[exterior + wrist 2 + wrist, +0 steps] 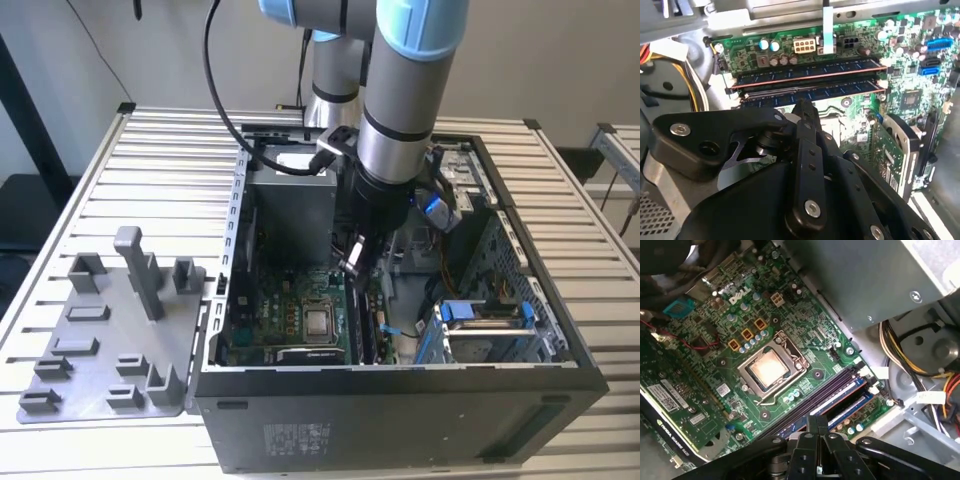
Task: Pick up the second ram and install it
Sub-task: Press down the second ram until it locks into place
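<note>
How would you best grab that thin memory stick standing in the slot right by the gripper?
Take the second ram by its long upper edge, near the middle, pinching its two flat faces and coming straight down towards the motherboard. It stands on edge in its slot with another stick close alongside, so probably only that edge is free.

- green motherboard point(740, 345) (tiny yellow and teal bits dotted on it)
- blue second ram point(810, 92)
- black gripper point(802, 107)
- grey pegged tray point(110, 340)
</note>
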Motion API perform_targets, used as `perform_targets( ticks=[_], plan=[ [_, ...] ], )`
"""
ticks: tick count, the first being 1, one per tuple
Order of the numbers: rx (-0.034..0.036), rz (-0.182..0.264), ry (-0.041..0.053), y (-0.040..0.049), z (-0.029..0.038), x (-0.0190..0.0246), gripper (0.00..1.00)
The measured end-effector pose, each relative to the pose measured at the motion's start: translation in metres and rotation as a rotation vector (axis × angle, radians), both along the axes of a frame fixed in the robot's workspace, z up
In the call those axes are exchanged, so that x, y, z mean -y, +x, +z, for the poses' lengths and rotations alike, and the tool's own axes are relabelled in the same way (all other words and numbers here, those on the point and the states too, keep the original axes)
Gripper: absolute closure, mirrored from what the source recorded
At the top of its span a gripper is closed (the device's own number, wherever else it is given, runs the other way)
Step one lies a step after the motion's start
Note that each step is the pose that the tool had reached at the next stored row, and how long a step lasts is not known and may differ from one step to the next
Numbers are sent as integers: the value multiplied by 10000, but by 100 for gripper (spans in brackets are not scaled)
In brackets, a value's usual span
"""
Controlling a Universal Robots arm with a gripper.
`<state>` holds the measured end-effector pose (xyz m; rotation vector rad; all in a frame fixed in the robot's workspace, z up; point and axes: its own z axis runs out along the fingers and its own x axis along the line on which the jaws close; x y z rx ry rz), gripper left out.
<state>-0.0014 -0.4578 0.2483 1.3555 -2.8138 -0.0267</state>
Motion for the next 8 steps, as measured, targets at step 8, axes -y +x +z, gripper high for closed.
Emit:
perform_targets(
  ticks=[8],
  plan=[
    [0,1108,179,-1,-16,0,89]
  ],
)
